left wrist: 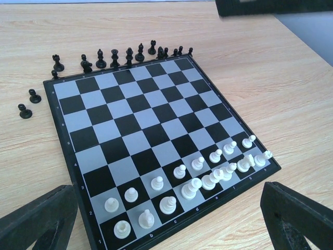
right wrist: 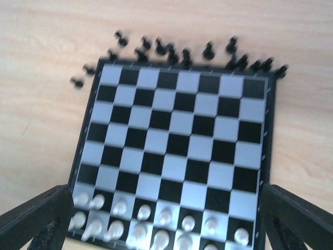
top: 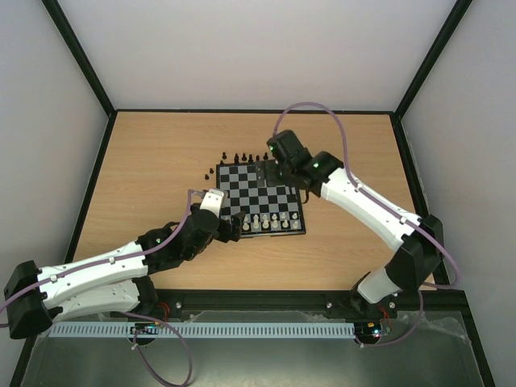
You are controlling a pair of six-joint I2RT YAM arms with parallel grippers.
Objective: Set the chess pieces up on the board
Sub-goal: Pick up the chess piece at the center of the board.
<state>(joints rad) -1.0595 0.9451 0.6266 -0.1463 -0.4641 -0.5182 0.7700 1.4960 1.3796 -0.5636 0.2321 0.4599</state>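
A pale wooden table (top: 161, 161) sits inside plain light walls (top: 48, 121), seen from above. From 8 o'clock the left arm reaches in. The left gripper (top: 232, 226) hangs just beside the board's 7 o'clock corner, its jaws released wide with nothing between them. Two black pawns (left wrist: 28, 104) stand on the table off the board's 10 o'clock corner. The board (top: 262, 189), checked black and silver-grey, lies flat near the table's centre. White pieces (top: 266, 222) fill its two rows at the 6 o'clock edge. Black pieces (top: 242, 157) stand in a loose line on the bare table just beyond the 12 o'clock edge. From 4 o'clock the right arm stretches across. The right gripper (top: 278, 171) hovers over the board's 1 o'clock corner, jaws spread apart and empty.
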